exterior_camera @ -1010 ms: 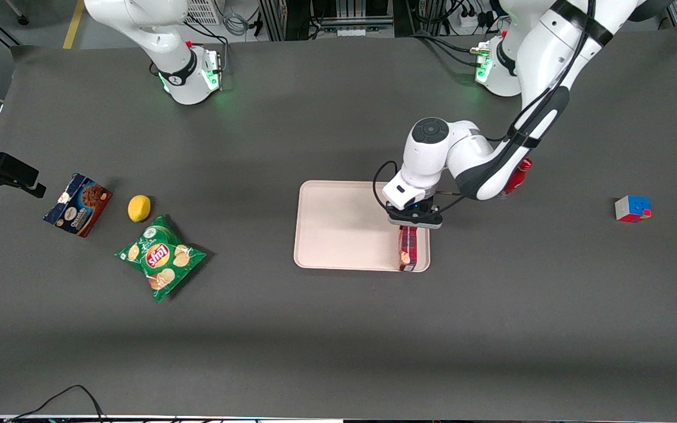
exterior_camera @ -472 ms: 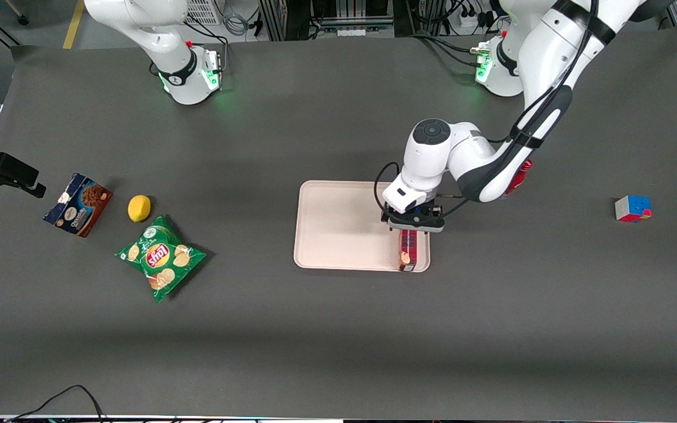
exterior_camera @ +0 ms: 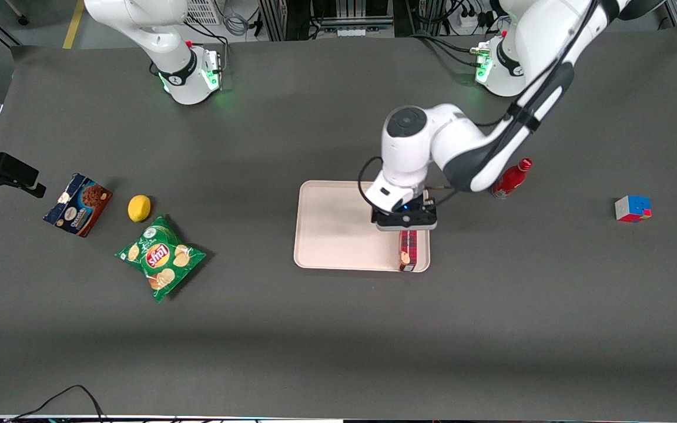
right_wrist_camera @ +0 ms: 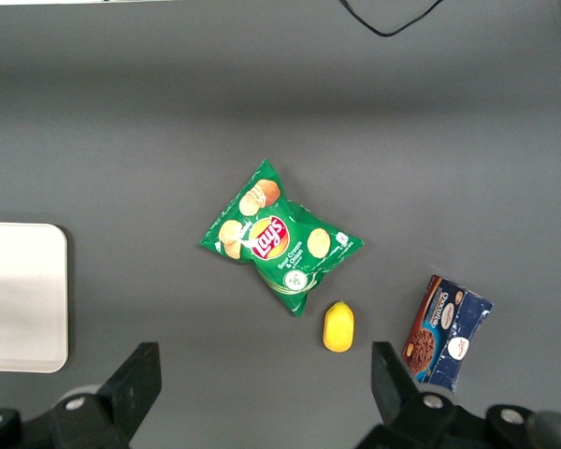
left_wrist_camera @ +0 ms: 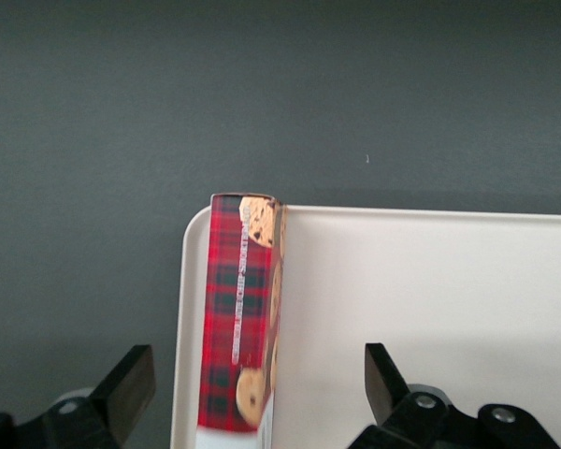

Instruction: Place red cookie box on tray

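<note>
The red cookie box (exterior_camera: 408,249) lies flat in the tray (exterior_camera: 344,226), along the tray's rim toward the working arm's end and reaching the corner nearest the front camera. My gripper (exterior_camera: 405,223) hovers above the box's end farthest from the front camera, open and holding nothing. In the left wrist view the plaid box (left_wrist_camera: 238,318) runs along the pale tray's rim (left_wrist_camera: 181,309). The gripper (left_wrist_camera: 257,369) straddles it from above, and both black fingertips (left_wrist_camera: 131,374) stand well clear of its sides.
A red bottle (exterior_camera: 510,178) stands on the table beside the tray, toward the working arm's end, with a colour cube (exterior_camera: 632,208) farther out. Toward the parked arm's end lie a green chips bag (exterior_camera: 160,257), a lemon (exterior_camera: 139,208) and a blue-and-brown cookie box (exterior_camera: 78,204).
My gripper has lifted off the red cookie box and drifted slightly toward the parked arm's end. The box stays put on the tray. The red bottle is now uncovered by the arm.
</note>
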Motion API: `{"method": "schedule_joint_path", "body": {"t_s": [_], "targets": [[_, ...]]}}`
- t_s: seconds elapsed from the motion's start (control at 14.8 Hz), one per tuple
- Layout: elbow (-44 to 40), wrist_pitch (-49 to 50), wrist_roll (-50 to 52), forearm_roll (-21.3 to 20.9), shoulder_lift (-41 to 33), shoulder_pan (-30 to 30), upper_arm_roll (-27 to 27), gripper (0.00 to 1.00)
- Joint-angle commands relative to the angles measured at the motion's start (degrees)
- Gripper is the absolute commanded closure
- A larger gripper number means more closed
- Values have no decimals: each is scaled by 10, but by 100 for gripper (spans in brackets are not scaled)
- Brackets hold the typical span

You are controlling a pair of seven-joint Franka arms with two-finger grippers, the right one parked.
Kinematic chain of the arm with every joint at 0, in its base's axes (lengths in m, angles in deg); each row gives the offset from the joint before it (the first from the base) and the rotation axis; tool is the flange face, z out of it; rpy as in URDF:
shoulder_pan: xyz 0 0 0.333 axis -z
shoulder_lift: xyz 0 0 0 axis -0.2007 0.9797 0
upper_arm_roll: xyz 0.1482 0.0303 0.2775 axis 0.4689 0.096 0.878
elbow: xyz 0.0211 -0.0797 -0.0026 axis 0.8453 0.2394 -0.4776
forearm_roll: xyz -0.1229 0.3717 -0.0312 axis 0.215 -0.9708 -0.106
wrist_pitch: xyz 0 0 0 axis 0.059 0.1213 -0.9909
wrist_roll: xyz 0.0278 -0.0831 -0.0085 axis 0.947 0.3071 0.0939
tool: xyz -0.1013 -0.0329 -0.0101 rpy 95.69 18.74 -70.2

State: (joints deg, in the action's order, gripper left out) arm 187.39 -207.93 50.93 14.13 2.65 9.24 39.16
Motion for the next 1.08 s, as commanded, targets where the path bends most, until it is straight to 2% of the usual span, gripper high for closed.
{"method": "schedule_joint_path", "body": {"t_s": [0.0, 0.27, 0.34, 0.47, 0.67, 1.01], "targets": [[-135, 192, -153, 121, -28, 1, -22, 0], [-147, 238, -229, 185, -130, -8, 11, 0], [-147, 249, -282, 208, -151, -8, 32, 0], [-146, 249, -378, 278, -198, -8, 103, 0], [-136, 247, -487, 311, -244, -8, 190, 0], [-77, 228, -663, 422, -301, -5, 363, 0]]}}
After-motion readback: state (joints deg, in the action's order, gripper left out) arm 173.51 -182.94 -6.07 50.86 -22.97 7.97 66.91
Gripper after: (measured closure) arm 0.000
